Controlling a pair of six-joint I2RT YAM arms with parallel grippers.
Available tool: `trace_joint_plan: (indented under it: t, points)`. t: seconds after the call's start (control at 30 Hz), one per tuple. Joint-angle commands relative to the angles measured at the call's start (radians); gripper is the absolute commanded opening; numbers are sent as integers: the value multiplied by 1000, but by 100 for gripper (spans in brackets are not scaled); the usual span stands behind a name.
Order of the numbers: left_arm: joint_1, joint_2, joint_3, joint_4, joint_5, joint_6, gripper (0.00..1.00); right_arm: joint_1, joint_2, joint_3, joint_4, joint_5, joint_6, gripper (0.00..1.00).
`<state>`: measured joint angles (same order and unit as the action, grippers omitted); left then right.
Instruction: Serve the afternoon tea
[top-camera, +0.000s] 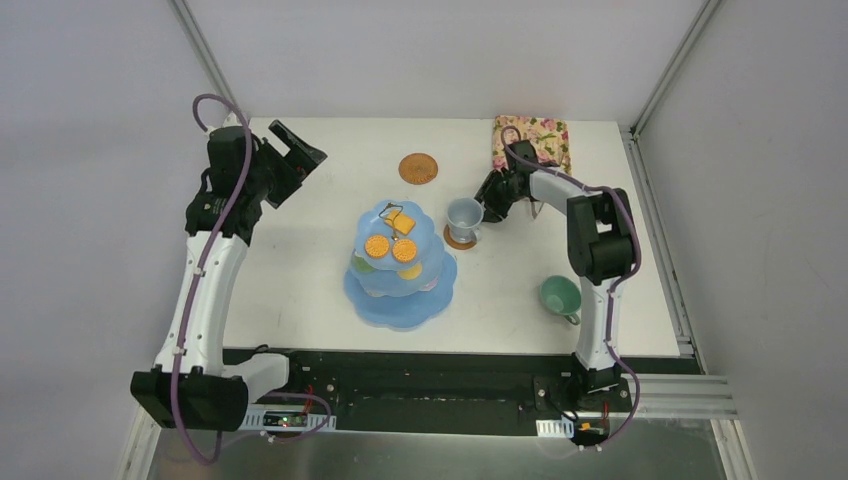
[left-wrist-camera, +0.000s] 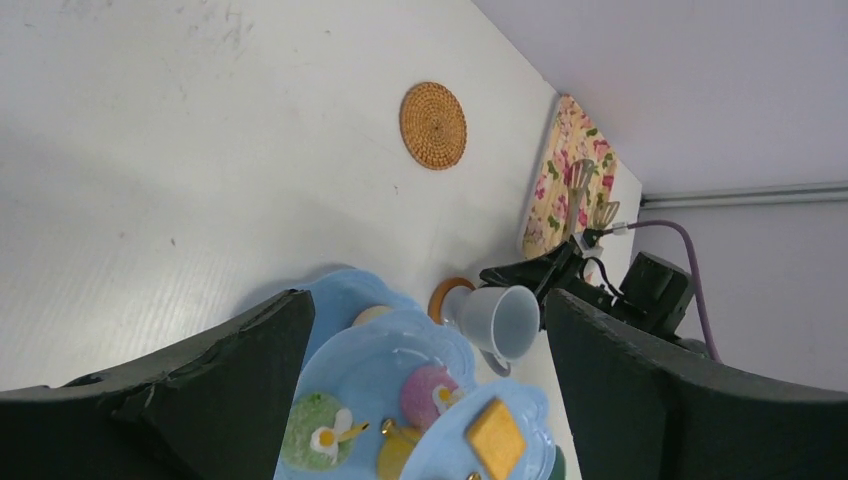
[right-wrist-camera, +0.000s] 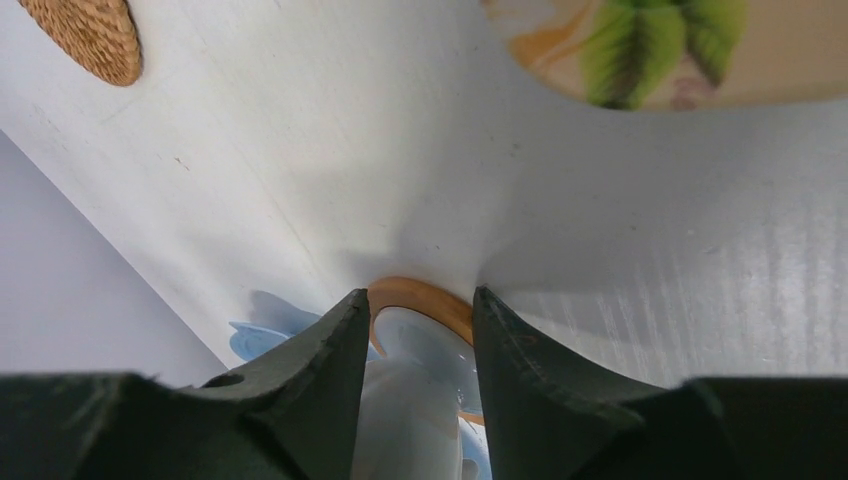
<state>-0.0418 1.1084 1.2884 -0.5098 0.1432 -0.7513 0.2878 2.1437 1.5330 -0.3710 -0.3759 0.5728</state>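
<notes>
The light-blue three-tier stand (top-camera: 385, 305) stands mid-table, with orange biscuits (top-camera: 377, 245) on its upper tiers. The left wrist view shows the stand (left-wrist-camera: 370, 360) holding a green donut (left-wrist-camera: 318, 430), a pink donut (left-wrist-camera: 430, 390) and a square biscuit (left-wrist-camera: 495, 435). The grey-blue cup (top-camera: 463, 215) sits on a brown coaster (top-camera: 460, 241) right of the stand. My right gripper (top-camera: 490, 198) is low at the cup's far right side, its jaws partly open. My left gripper (top-camera: 297, 165) is open and empty, raised at the back left. The green cup (top-camera: 562, 296) stands front right. A second coaster (top-camera: 419, 167) lies bare at the back.
The floral tray (top-camera: 532, 140) lies at the back right corner, behind my right arm, with the metal tongs (left-wrist-camera: 585, 190) on it. The right arm's elbow (top-camera: 598, 235) hangs over the table between the tray and the green cup.
</notes>
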Motion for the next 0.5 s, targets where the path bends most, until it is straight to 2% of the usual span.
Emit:
trace_joint_plan:
  t: [0.0,0.1,0.2,0.3,0.47]
  points:
    - [13,99,-15,142,97,-129,90,-49,-36,51,-72,-14,20,49]
    - [23,202,-30,203,108,-199,90,-81,-48,98,-70,-51,41,57]
    - [31,286,-20,227,150,-276,87,-77,-1,215,-54,-75,3,62]
    - [27,320,8,212,181,-265,86,-67,101,333,-17,-98,-4,60]
    - [27,306,0,103,172,-211,86,-32,254,535,86,-120,22,50]
